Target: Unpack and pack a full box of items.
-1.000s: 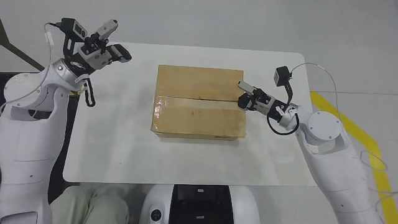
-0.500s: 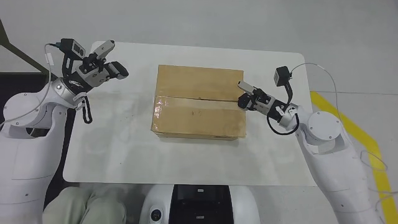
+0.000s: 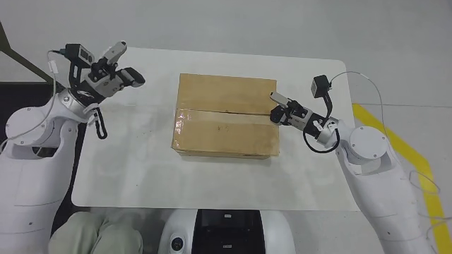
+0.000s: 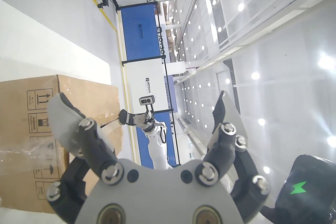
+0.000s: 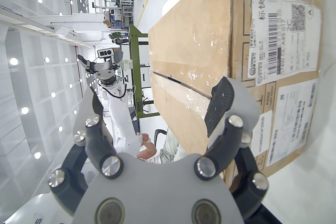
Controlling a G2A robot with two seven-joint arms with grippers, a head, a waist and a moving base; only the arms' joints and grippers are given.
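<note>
A brown cardboard box point(image 3: 226, 116) with its top flaps shut stands in the middle of the white table point(image 3: 141, 162). My right gripper point(image 3: 274, 108) is open at the box's right end, level with the centre seam. In the right wrist view one fingertip point(image 5: 221, 93) lies against the labelled end face of the box point(image 5: 189, 51), and the other is above the top. My left gripper point(image 3: 131, 62) is open and holds nothing, raised over the table's far left corner, well away from the box. The left wrist view has the box point(image 4: 26, 130) off to one side.
Shipping labels point(image 5: 286, 33) cover the box's right end, and clear tape wraps its front left corner point(image 3: 181, 128). Bare table surface lies left of, in front of and right of the box. The table's rounded edges are near both arms.
My left gripper has drawn back a little to the left, away from the box, still open. The right arm and the box have not moved.
</note>
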